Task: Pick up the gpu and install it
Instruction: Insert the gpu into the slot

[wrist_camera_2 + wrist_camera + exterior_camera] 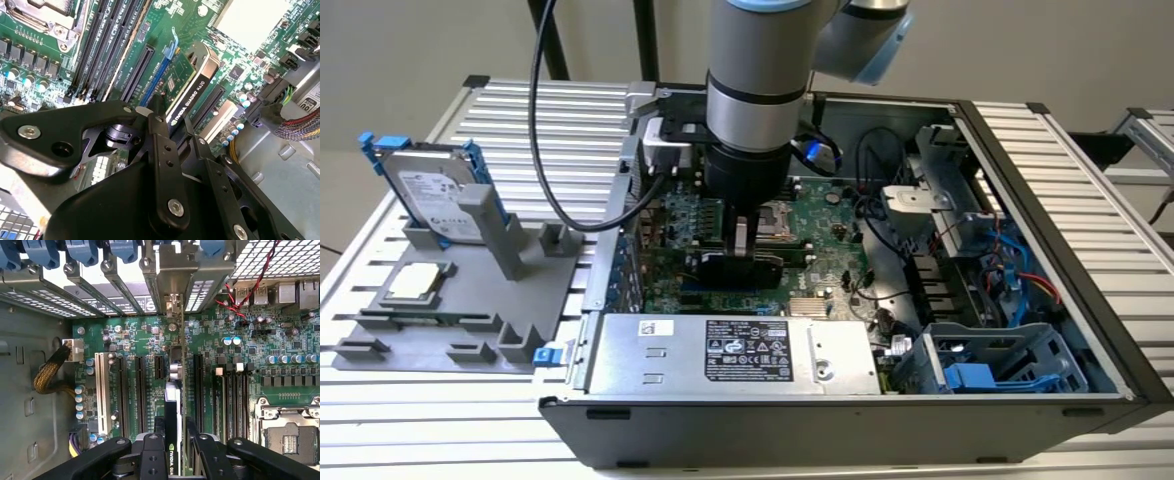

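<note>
Black, matte linkage bars with silver screw heads form the hand (167, 125), nearest the lens in both wrist views; its fingers (150, 455) are closed narrowly on the upper edge of the gpu (187, 85), a flat card seen edge-on, with a black shroud on one face and a green board on the other. The card stands upright over the green motherboard (250, 355), in line with a long black expansion slot (137, 70); whether its lower edge is seated in a slot cannot be told, since the card itself hides the contact line. In the first wrist view its far end reaches a silver metal bracket (172, 302) at the perforated rear wall of the case. In the exterior view the grey cylindrical arm (754, 90) descends into the open computer case (1067, 200), covering much of the card (740, 268). On the ribbed aluminium tabletop (520, 110), at the exterior view's left, a grey fixture (467, 300) holds an upright silver hard drive (434, 190) in a blue frame and a small square CPU chip (416, 282).
</note>
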You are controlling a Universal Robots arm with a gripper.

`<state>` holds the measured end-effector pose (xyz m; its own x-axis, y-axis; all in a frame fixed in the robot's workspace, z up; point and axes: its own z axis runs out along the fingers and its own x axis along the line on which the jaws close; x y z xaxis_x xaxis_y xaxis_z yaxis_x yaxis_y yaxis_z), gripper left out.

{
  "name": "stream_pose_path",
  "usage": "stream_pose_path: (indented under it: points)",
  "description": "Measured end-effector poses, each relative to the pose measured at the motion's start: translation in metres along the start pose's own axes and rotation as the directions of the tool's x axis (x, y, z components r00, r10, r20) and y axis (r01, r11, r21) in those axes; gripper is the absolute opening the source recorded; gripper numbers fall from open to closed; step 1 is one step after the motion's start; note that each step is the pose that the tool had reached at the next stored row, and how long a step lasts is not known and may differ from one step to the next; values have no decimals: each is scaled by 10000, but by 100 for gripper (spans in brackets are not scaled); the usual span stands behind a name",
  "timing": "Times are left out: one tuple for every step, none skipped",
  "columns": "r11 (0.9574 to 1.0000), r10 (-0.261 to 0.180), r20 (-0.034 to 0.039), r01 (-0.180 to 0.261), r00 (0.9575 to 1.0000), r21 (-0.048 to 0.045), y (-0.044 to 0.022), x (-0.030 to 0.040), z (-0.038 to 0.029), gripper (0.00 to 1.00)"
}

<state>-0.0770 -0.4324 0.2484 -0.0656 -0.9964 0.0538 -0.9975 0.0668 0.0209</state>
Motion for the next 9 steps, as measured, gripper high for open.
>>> stream_pose_path:
  points:
    - [10000, 0, -1, 0, 10000, 0, 0, 0, 0, 0]
    - [10000, -2, 1, 2, 10000, -3, -2, 4, 0, 0]
    - [10000, -2, 0, 2, 10000, -3, -2, 5, 0, 0]
    - [10000, -2, -1, 2, 10000, -4, -2, 5, 0, 0]
    - [10000, -2, -3, 2, 10000, -4, -2, 5, 0, 0]
    - [10000, -1, -4, 1, 10000, -4, -2, 5, 3, 0]
    - [10000, -1, -5, 1, 10000, -4, -2, 5, 8, 0]
    - [10000, -2, -8, 2, 10000, -5, -2, 5, 15, 0]
    - [10000, -2, -4, 2, 10000, -4, -2, 4, 28, 0]
